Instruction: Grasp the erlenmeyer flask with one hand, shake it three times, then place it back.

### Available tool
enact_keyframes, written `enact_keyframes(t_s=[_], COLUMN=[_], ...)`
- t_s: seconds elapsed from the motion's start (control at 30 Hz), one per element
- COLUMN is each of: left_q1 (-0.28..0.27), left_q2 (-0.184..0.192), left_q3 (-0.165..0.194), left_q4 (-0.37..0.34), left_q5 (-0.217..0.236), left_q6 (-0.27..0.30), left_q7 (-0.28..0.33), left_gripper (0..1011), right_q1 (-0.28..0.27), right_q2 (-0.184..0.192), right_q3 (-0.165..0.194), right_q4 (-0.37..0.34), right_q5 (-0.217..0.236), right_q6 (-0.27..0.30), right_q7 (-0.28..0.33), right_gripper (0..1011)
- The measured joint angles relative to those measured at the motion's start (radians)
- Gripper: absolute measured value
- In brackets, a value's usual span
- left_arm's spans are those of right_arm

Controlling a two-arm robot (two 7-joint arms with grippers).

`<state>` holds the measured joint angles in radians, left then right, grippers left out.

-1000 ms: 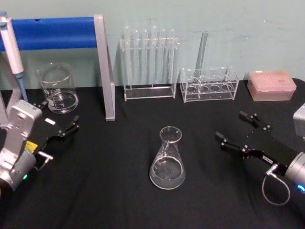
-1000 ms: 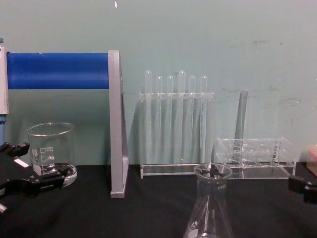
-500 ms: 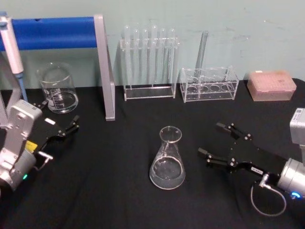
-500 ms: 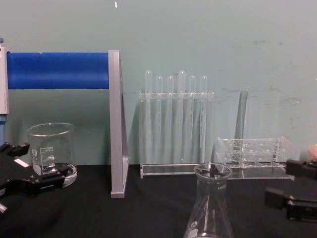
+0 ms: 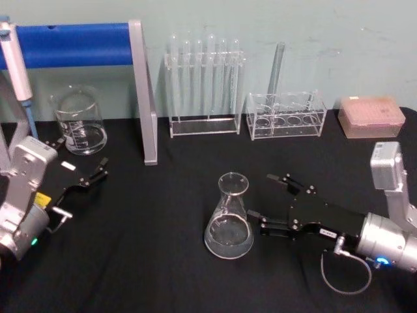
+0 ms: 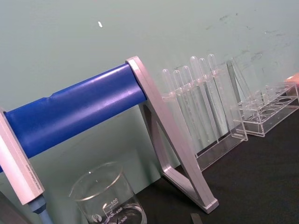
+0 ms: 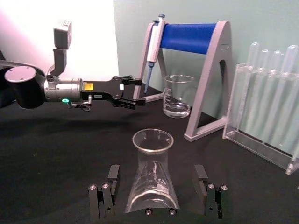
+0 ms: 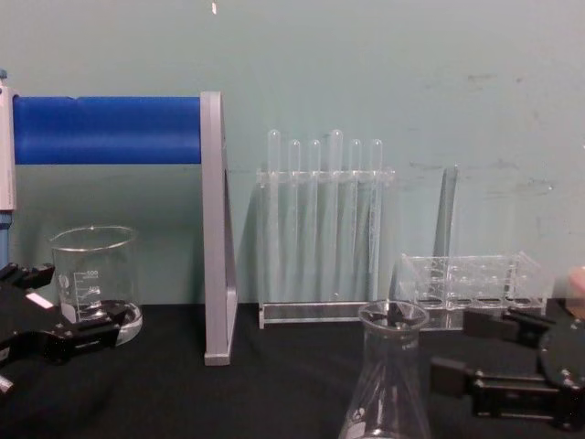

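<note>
Over black desk (image 5: pixel 156 261), poised low with right gripper (image 5: pixel 260 197) spread wide to clamp erlenmeyer flask (image 5: pixel 229 225) just ahead; left gripper (image 7: pixel 137 93) parked aside, released.

The right gripper (image 5: pixel 259 196) reaches in from the right side toward the middle, held low and nearly level, its long black body pointing to the robot's left. Its jaws are spread wide, one finger set farther forward than the other. In the right wrist view its two fingers (image 7: pixel 111 176) stand upright and well apart. In the chest view the right gripper (image 8: pixel 460 349) comes in at the lower right. Behind the black body sit the silver wrist (image 5: pixel 388 242) and an upright grey bracket (image 5: pixel 389 177). The left gripper (image 5: pixel 79 156) rests idle at the left side, jaws apart, pointing forward and rightward from the grey left arm (image 5: pixel 25 189).
</note>
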<state>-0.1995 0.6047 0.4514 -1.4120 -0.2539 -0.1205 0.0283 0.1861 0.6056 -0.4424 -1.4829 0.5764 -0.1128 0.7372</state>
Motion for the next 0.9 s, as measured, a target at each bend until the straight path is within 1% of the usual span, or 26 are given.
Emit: enact_keyframes(t_s=[0.3, 0.43, 0.9], left_q1=[0.0, 0.0, 0.0], left_q2=[0.0, 0.0, 0.0], left_q3=[0.0, 0.0, 0.0], left_q4=[0.0, 0.0, 0.0], left_q5=[0.0, 0.0, 0.0], left_q6=[0.0, 0.0, 0.0], left_q7=[0.0, 0.0, 0.0], left_gripper=[1001, 1001, 1001], right_q1=[0.07, 0.096, 0.155], right_q2=[-0.035, -0.049, -0.086], right_q3=[-0.048, -0.064, -0.105], right_q4=[0.06, 0.085, 0.146], right_q5=[-0.008, -0.009, -0.018], right_q6=[0.011, 0.012, 0.012], right_q7=[0.029, 0.039, 0.051], right_gripper=[1000, 1000, 1000])
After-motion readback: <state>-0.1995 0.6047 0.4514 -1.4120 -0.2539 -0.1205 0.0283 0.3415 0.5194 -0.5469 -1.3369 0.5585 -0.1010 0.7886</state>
